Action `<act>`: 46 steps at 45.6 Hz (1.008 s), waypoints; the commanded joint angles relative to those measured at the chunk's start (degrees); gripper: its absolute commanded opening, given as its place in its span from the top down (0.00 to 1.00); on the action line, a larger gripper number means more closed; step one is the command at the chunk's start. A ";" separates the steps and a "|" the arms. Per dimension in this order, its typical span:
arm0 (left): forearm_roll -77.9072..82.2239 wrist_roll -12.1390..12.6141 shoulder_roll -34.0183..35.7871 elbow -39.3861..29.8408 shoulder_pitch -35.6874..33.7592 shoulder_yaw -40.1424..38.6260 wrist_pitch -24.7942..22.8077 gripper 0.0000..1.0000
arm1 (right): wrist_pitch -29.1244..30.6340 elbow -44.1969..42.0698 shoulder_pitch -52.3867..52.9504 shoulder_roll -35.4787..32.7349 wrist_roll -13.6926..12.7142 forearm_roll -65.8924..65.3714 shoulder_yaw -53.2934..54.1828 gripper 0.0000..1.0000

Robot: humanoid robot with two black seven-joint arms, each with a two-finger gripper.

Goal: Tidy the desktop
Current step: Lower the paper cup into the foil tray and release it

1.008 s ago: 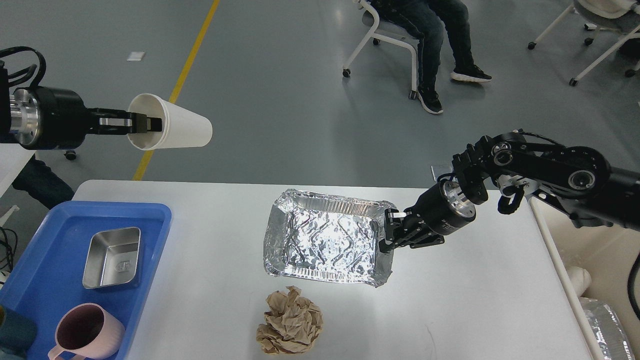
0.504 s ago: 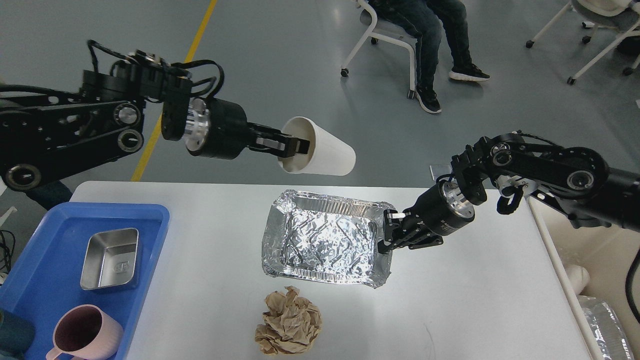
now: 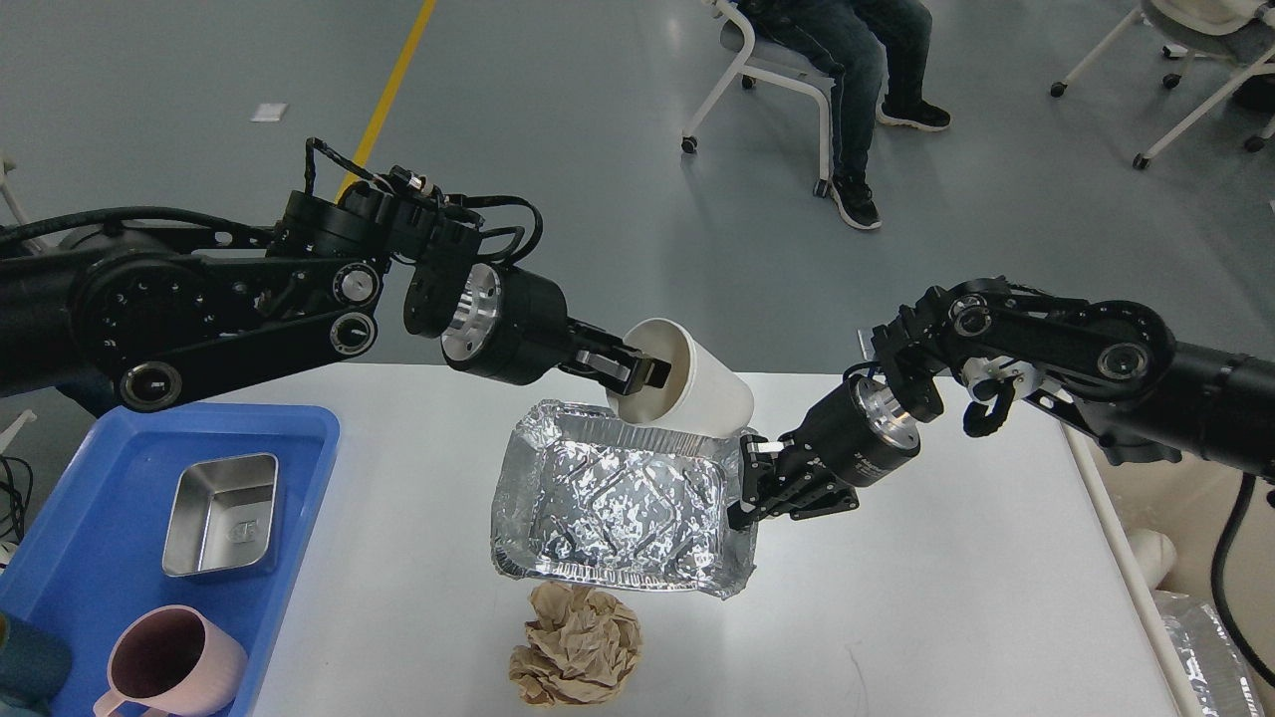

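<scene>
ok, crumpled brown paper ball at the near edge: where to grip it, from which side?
Pinch the crumpled paper ball across its middle, coming straight down from above. It is a soft, irregular lump on the desktop, and the foil tray sits close at its far side.

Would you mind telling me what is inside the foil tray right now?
The foil tray shows only bare crinkled foil. The white cup, held by the left end effector, hides its far rim, so anything there is unseen.
</scene>
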 commanded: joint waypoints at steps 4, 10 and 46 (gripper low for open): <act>0.58 0.00 -0.31 -0.14 -0.41 4.75 -2.01 0.96 | 0.17 -0.23 -0.43 0.56 -0.03 -0.07 -0.22 1.00; 0.58 0.00 0.39 -0.32 -0.67 5.90 -2.88 0.95 | 0.17 -0.32 -0.52 0.30 -0.03 -0.24 -0.22 1.00; 0.76 6.24 -4.79 0.21 3.46 8.71 -0.08 0.41 | 0.08 -0.23 -0.78 1.27 -0.03 -0.24 -0.13 1.00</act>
